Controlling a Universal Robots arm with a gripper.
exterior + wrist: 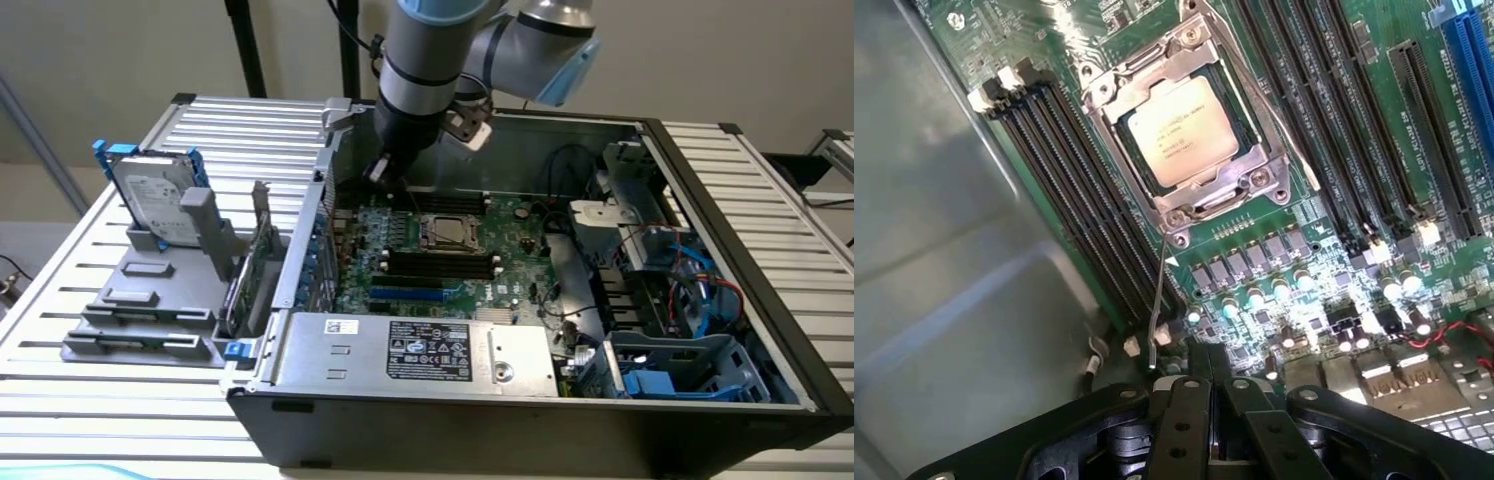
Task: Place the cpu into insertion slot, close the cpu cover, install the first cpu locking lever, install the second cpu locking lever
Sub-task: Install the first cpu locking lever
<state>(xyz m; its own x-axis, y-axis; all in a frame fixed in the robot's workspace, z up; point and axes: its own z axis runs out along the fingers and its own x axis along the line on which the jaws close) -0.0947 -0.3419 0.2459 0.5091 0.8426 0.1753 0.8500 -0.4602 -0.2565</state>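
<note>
Closed, empty, my gripper (1204, 370) sits beside the locking lever (1159, 290); I should press its end steadily, sparing memory slots (1084, 200).

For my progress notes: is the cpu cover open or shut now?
Shut: the cpu cover lies flat, its frame around the cpu, whose face shows through the window.

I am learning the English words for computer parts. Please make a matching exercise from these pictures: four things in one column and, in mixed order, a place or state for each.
Things
1. cpu
2. gripper
3. hard drive
4. memory slots

Places or states
A. long and black, on both sides of the cover
B. shut
C. upright outside the case, in a grey holder
D. lying under a metal frame with a window

Pairs: 1-D, 2-B, 3-C, 4-A
</note>
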